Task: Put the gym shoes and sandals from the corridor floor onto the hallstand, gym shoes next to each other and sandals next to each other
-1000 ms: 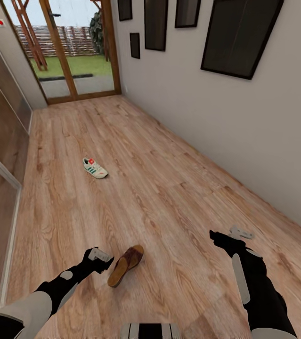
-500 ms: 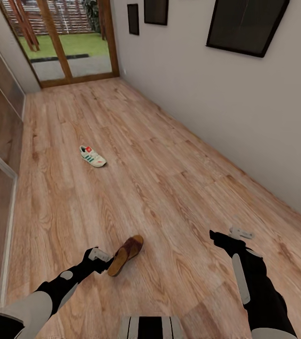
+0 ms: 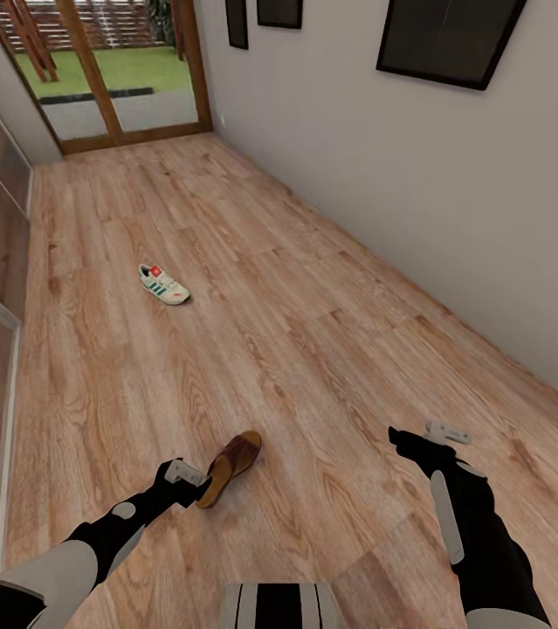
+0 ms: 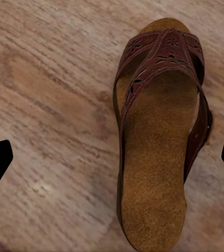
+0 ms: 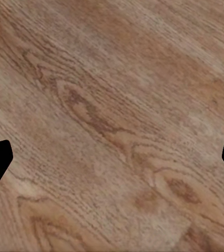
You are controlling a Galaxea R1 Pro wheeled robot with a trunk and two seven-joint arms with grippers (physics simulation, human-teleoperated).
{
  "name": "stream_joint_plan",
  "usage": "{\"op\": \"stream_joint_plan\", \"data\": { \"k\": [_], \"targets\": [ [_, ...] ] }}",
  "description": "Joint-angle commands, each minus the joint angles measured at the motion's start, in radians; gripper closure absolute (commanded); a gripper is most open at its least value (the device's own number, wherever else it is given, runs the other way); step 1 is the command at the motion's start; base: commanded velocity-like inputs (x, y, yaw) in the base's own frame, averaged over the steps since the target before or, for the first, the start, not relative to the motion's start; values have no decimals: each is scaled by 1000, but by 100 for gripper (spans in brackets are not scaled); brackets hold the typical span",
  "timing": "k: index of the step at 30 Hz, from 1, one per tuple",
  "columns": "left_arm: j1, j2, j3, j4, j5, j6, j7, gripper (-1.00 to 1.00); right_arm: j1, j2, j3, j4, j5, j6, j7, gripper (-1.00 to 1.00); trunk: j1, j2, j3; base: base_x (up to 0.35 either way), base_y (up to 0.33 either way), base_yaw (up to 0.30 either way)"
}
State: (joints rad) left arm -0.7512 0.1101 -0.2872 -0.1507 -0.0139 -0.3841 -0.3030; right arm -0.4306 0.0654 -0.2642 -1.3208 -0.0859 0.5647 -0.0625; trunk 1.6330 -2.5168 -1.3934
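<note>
The left gripper hangs with its jaws spread wide above a sandal, which lies on the floor just beside its tips. The right gripper, also spread, is over bare planks. A sneaker lies well ahead.

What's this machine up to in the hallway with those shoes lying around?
It is tidying shoes. Its left gripper, open, hovers right by a brown sandal lying on the wood floor. A white gym shoe sits farther down the corridor. The right gripper is open and empty.
</note>
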Motion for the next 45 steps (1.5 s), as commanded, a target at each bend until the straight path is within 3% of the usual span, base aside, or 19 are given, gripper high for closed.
{"op": "stream_joint_plan", "data": {
  "k": [1,9,24,30,42,45],
  "targets": [
    [0,0,-3,0,-1,-4,-1,-100,0,1,-1,-1,-9,4,-7,-100,0,0,-1,0,0,-6],
    [0,0,-3,0,-1,-4,-1,-100,0,1,-1,-1,-9,4,-7,-100,3,-2,-33,0,0,-2],
    [0,0,-3,0,-2,-4,-1,-100,0,1,-1,-2,-9,4,-7,-100,3,-2,-54,0,0,0],
    [0,0,-3,0,-3,-4,-1,-100,0,1,-1,-2,-9,4,-7,-100,6,-4,-79,0,0,0],
    [0,0,-3,0,-3,-4,-1,-100,0,1,-1,-2,-9,4,-7,-100,6,-4,-80,0,0,0],
    [0,0,-3,0,-3,-4,-1,-100,0,1,-1,-2,-9,4,-7,-100,7,-4,-93,0,0,0]
  ]
}}
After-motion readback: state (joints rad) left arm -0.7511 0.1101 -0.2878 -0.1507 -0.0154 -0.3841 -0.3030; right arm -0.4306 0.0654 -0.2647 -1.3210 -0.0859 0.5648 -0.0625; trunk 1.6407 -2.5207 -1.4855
